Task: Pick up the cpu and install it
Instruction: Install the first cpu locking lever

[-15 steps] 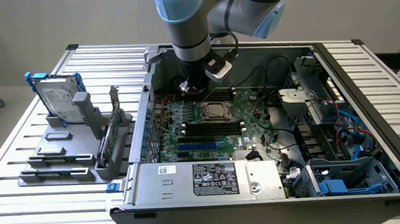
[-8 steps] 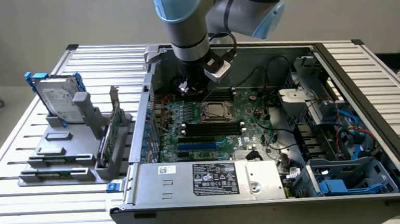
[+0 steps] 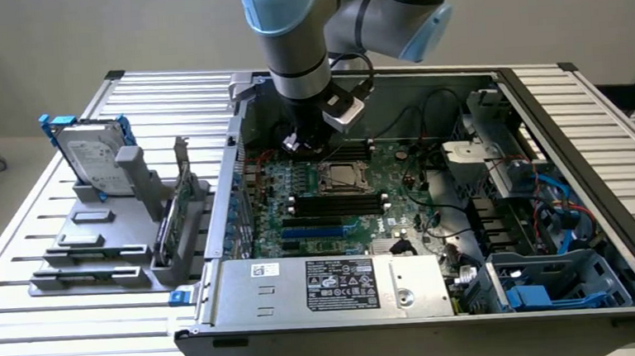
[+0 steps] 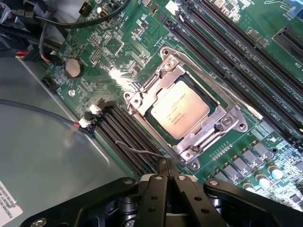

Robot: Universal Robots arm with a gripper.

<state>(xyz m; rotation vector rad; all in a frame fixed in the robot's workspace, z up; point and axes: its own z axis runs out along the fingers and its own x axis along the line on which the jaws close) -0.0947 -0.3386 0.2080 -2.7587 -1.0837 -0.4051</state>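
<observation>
The cpu (image 4: 180, 109) lies flat in the socket (image 4: 215, 127), near the middle of the motherboard (image 3: 296, 187), with the metal frame around its edges. It looks light, stiff and thin, with a slick metal top. I judge it fragile, best taken by two opposite edges of its pale rim, never from the underside.

The end effector (image 4: 163, 163) has its fingers together, holding nothing. In the exterior view it hangs at about eleven o'clock from the socket. Its tips are just beside the thin wire lever (image 4: 137, 151); I cannot tell if they touch.

Black memory slots (image 3: 336, 203) flank the socket at twelve and six o'clock. A hard drive (image 3: 90, 159) stands on the worktop (image 3: 40, 327) at nine o'clock. The frame and lever hem in the chip's edges.
</observation>
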